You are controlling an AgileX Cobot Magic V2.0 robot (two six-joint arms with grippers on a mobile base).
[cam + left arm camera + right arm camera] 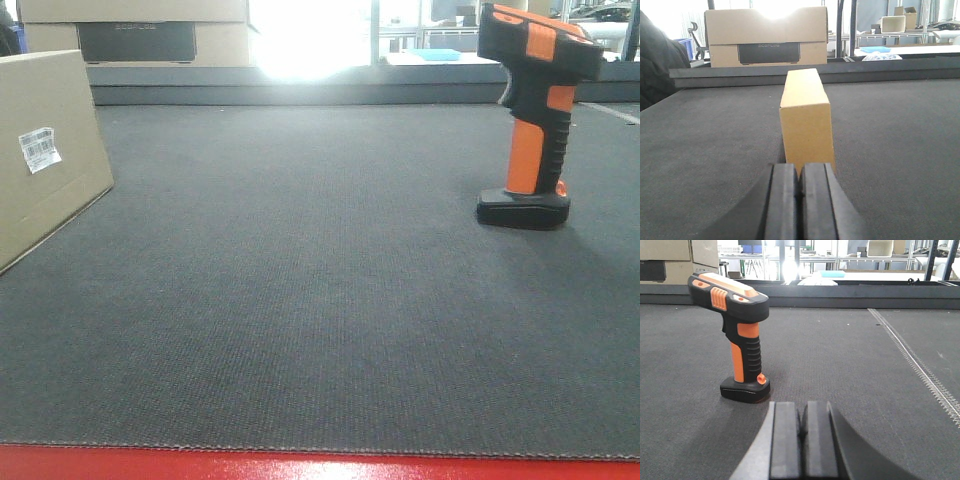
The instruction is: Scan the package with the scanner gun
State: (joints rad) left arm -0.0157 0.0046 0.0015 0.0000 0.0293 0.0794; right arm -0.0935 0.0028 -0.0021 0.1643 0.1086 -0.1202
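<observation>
The package (45,150) is a plain tan cardboard box with a small white barcode label (39,149), standing at the left edge of the front view. In the left wrist view the package (806,117) stands end-on, just beyond my left gripper (800,172), which is shut with nothing between its pads. The scanner gun (535,110) stands upright on its black foot at the right, black with an orange handle. My right gripper (803,412) is shut and empty, with the scanner gun (737,335) ahead of it and to its left.
Dark grey matting (320,300) covers the table, with a red front edge (320,468). A wider carton with a dark printed band (767,42) sits behind a low black rail (840,70) at the back. A stitched seam (920,367) runs along the mat on the right.
</observation>
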